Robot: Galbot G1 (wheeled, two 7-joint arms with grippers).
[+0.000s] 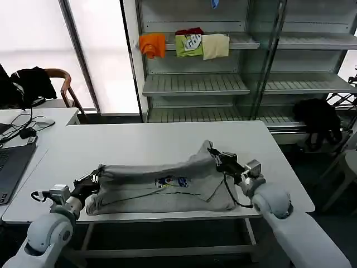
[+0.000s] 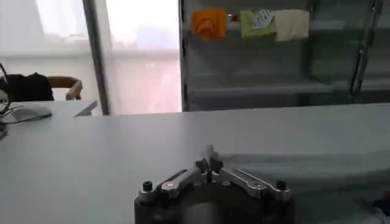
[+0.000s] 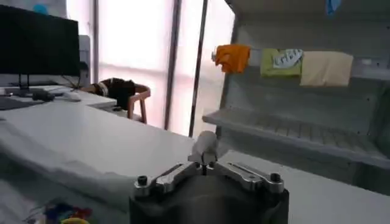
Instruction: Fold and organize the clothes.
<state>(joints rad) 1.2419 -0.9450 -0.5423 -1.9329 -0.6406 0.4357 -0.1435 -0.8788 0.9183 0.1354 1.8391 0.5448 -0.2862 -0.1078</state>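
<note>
A light grey shirt (image 1: 162,187) with a small multicoloured chest print (image 1: 170,181) lies stretched across the near part of the white table (image 1: 145,142). My left gripper (image 1: 93,180) is shut on the shirt's left end, low over the table. My right gripper (image 1: 214,152) is shut on the right end and holds that corner raised, so the top edge slopes up towards it. In the left wrist view the left gripper (image 2: 209,164) pinches a thin bit of fabric. A tuft of grey cloth (image 3: 205,145) sticks out above the closed right gripper (image 3: 206,161).
Behind the table stands a metal shelf unit (image 1: 195,84) with small orange (image 1: 152,44), green (image 1: 188,44) and cream (image 1: 215,46) folded pieces. A laptop (image 1: 11,164) and cables lie on the left desk. A chair with a black garment (image 1: 33,84) stands far left; a black bag (image 1: 319,117) sits right.
</note>
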